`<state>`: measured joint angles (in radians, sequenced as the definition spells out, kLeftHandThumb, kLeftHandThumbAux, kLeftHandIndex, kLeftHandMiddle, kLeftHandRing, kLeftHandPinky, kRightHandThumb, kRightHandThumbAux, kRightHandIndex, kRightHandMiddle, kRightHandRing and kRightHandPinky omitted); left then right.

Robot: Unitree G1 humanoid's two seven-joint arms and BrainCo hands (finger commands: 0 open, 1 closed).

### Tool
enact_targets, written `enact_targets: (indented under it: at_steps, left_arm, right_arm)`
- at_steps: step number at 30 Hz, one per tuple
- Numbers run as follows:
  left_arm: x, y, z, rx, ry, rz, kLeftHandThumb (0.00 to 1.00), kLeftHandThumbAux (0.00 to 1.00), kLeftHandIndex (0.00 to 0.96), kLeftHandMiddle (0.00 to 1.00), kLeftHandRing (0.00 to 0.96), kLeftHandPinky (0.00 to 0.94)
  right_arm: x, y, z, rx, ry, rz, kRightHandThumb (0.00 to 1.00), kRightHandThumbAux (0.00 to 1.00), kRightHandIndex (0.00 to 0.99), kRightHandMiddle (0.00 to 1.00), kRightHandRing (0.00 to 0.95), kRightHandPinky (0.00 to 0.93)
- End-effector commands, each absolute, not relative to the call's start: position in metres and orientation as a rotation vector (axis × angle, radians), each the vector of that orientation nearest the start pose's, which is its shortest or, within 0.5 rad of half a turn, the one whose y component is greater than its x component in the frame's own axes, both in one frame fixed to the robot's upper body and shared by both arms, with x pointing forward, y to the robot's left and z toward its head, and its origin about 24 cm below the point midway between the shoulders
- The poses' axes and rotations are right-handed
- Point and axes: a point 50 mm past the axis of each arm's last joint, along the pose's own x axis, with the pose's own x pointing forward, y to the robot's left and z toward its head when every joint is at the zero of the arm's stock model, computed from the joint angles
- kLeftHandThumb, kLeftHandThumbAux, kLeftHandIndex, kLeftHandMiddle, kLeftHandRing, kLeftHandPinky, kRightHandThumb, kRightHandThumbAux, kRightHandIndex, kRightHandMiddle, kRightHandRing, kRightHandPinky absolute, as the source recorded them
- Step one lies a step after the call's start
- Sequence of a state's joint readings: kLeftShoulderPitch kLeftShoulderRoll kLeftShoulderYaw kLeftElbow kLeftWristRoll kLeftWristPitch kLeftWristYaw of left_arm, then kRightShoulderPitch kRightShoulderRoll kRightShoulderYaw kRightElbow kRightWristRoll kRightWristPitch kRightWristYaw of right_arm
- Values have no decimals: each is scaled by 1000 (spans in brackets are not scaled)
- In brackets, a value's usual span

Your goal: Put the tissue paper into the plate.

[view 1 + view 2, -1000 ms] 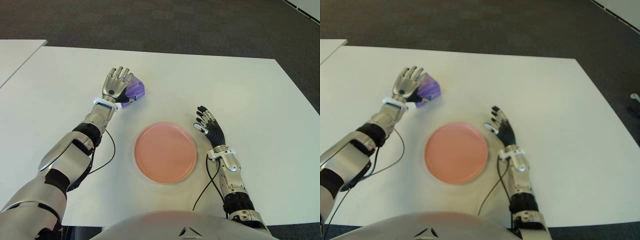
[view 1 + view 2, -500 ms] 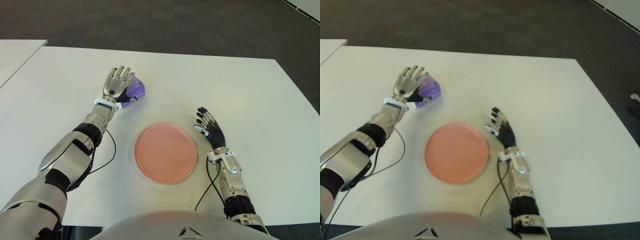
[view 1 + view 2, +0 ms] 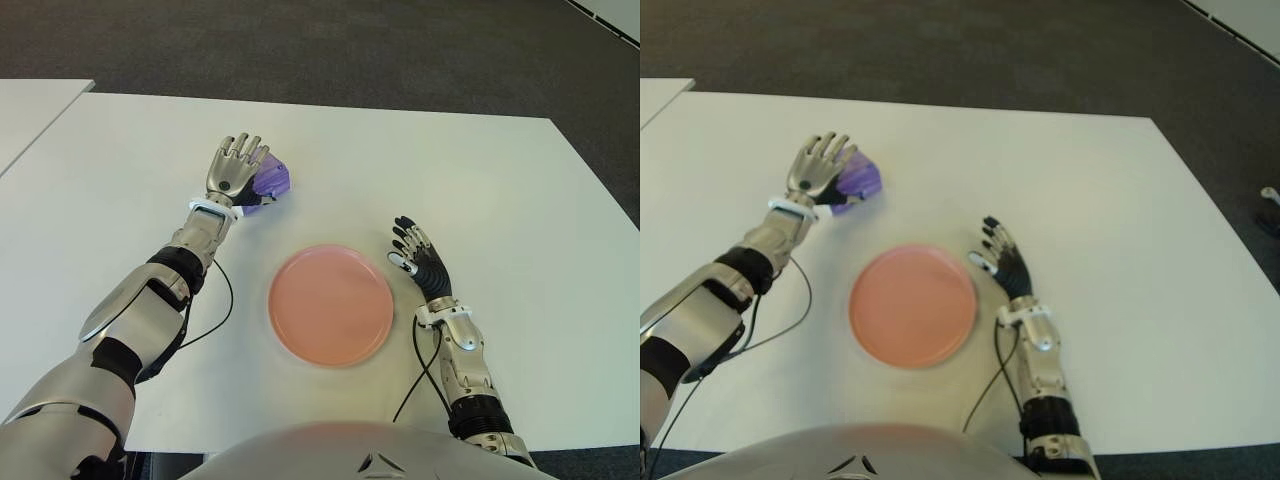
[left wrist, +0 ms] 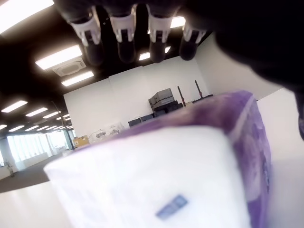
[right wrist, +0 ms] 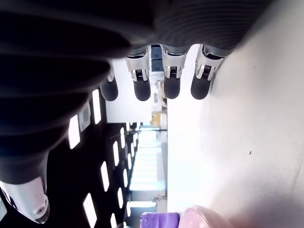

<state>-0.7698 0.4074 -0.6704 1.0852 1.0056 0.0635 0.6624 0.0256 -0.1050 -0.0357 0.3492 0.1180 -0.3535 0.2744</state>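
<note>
A purple and white pack of tissue paper (image 3: 266,181) is seen on the white surface (image 3: 480,190), in the upper left of the frame. The left hand (image 3: 232,168) is placed over it with fingers (image 4: 124,33) spread, not closed around it. The round pink plate (image 3: 331,304) is seen lower, near the middle. The right hand (image 3: 419,254) is shown just right of the plate, fingers (image 5: 170,76) open and holding nothing.

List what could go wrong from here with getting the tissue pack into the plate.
1. The left hand is over the purple tissue pack with fingers spread, not closed on it; the soft pack could slip or be nudged away as they close.
2. The plate is shallow, so a pack dropped off-centre may hang over its rim.
3. The right hand, open beside the plate on its right, could bump it if it shifts.
</note>
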Motion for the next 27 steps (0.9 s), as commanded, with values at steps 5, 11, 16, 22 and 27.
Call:
enact_targets:
  at_steps: [5,11,16,22,27]
  left_arm:
    - [359,184,41,1841,-249,-5,0,367,0,0,0,0]
    - [359,185,38,1842,-203,-17,3,366,0,0,0,0]
    - [359,189,32,1850,-123,-36,6,364,0,0,0,0]
    - [358,192,25,1865,-24,-69,6,355,0,0,0,0]
    - [352,193,12,1874,56,-97,4,346,0,0,0,0]
  right_arm:
    - [205,-178,-49,41,249,172,0,653,0,0,0,0]
    - [204,-180,-49,32,246,168,0,676,0,0,0,0]
    - [204,-182,-50,30,254,164,0,686,0,0,0,0]
    - [203,-186,-52,32,262,156,0,686,0,0,0,0]
    - [203,-189,-55,43,266,152,0,692,0,0,0,0]
